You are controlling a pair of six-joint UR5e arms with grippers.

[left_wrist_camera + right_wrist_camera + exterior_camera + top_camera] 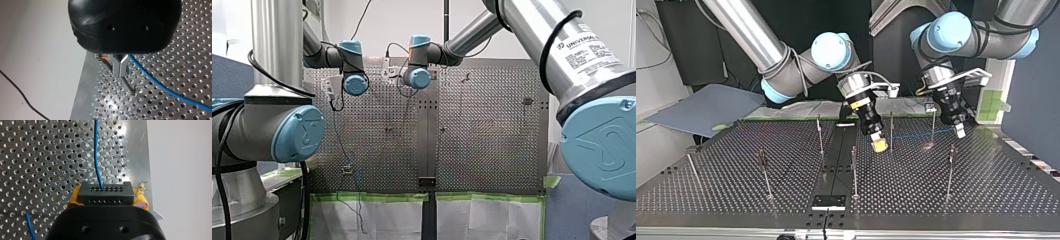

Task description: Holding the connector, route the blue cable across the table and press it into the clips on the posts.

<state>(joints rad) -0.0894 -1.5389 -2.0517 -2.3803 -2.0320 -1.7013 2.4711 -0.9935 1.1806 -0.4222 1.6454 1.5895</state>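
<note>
Step in hand: routing, early stage. No stretch of the blue cable [918, 133] is visibly seated in a clip yet.

My right gripper [879, 144]: yellow pads clamped on the two ends of the black connector [104, 193], and the cable leaves the connector's holed face, running away over the table [726, 165]. My left gripper [959, 131]: metal fingers drawn together to a point, with the cable coming out right at their base, so I judge it pinched there.

Position: in the top view the cable hangs as one nearly level span between the two grippers, above the plate in the view's right half. It passes just beside two of the thin posts [854, 170].

Next move, as I judge it: keep the span taut, bring it square over the nearest clip, then lower it so it snaps in. The connector hand then has to travel on across the table without dragging the cable off line. Slack or a skewed approach would let it slide past the clip.

Count, top view:
- posts, 7
- blue cable, 1
- connector, 1
- grippers, 2
- clips: dark heads on a few posts, too small to count with confidence
</note>
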